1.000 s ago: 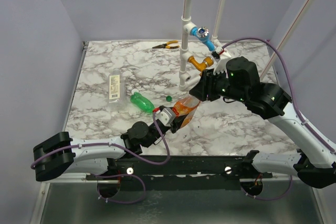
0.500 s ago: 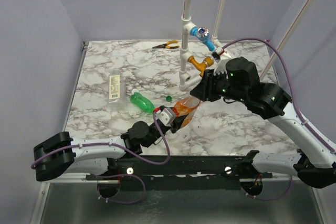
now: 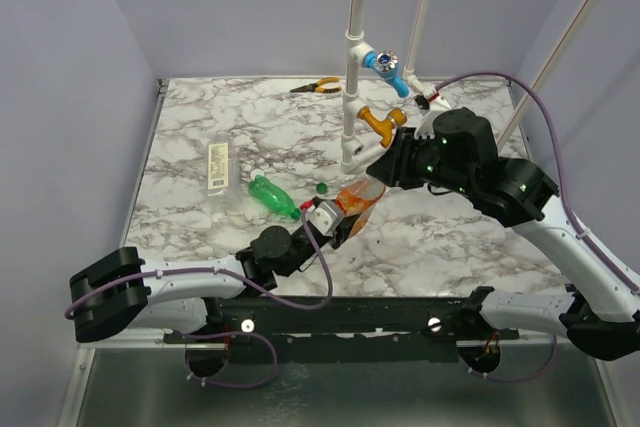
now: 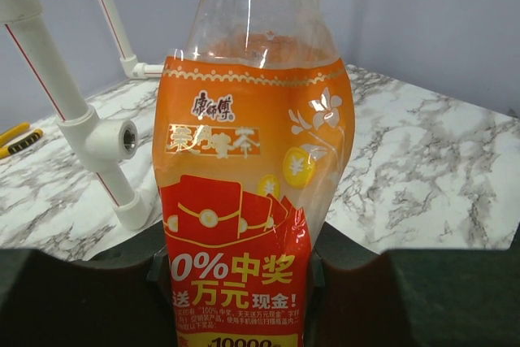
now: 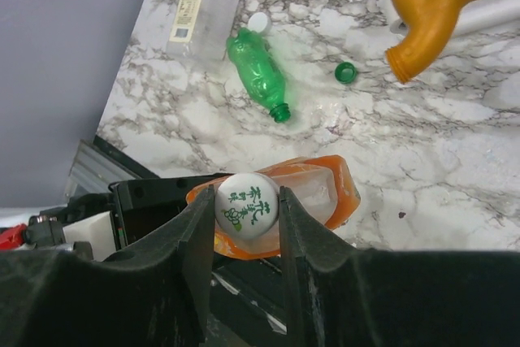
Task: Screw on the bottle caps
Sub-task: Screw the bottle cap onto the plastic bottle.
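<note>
The wide orange bottle (image 4: pixel 244 184) stands tilted off the table, and my left gripper (image 4: pixel 236 282) is shut on its lower body. In the top view the orange bottle (image 3: pixel 352 199) reaches from the left gripper (image 3: pixel 338 219) up to my right gripper (image 3: pixel 378 179). A white cap (image 5: pixel 247 205) with green print sits on the bottle's mouth, and my right gripper (image 5: pixel 247 201) is shut on it, both fingers touching its sides. The slim green bottle (image 3: pixel 270 194) lies open-mouthed on the marble. A dark green cap (image 3: pixel 321 187) lies beside it. The clear labelled bottle (image 3: pixel 218 167) lies further left.
A white pipe frame (image 3: pixel 352 77) rises just behind the bottle, carrying a blue tap (image 3: pixel 385 64) and an orange tap (image 3: pixel 383 120) close above the right gripper. Yellow-handled pliers (image 3: pixel 316 87) lie at the back edge. A small white round piece (image 5: pixel 258 22) lies by the green bottle's base.
My right gripper's fingers have closed in on the white cap. The left gripper and the orange bottle have shifted slightly up and away from the near edge.
</note>
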Robot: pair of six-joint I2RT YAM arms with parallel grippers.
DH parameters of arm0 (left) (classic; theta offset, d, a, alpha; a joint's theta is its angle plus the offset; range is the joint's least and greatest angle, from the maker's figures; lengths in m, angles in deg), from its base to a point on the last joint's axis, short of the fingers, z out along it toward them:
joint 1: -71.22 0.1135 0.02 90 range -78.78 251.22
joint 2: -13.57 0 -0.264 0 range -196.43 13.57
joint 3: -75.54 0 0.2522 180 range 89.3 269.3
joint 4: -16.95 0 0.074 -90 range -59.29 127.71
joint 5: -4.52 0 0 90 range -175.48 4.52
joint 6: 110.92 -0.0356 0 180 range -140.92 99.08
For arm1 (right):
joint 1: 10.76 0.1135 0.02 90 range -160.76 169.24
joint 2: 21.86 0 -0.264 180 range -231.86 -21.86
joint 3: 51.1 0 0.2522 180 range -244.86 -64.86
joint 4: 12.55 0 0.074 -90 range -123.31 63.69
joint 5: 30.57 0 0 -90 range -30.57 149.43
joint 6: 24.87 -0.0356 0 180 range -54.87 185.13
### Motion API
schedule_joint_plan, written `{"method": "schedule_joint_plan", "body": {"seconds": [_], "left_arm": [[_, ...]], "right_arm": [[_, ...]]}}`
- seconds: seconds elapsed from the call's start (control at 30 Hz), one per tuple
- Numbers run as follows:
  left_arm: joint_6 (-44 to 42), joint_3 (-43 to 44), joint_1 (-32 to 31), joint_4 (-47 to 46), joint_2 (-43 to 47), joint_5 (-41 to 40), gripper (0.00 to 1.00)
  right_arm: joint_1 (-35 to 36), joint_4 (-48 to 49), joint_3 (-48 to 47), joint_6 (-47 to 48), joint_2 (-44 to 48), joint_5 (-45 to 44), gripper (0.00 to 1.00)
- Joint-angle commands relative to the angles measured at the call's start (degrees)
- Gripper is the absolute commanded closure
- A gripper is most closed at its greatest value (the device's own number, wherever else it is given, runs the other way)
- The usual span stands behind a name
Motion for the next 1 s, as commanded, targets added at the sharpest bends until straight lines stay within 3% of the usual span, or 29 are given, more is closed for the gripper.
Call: {"method": "schedule_joint_plan", "body": {"seconds": [0.0, 0.37, 0.97], "left_arm": [[-4.78, 6.8, -0.22, -3.1, -2.72, 0.48, 1.0], [-9.16, 12.87, -2.26, -5.93, -9.73, -6.28, 1.0], [-15.27, 14.22, -6.56, -17.34, -15.89, -16.28, 1.0]], "right_arm": [[0.83, -5.31, 0.52, -5.83, -1.55, 0.14, 0.78], [0.81, -11.67, -1.6, -13.98, -4.41, -5.36, 0.79], [0.82, -11.34, -1.8, -28.57, -7.56, -7.26, 0.78]]}}
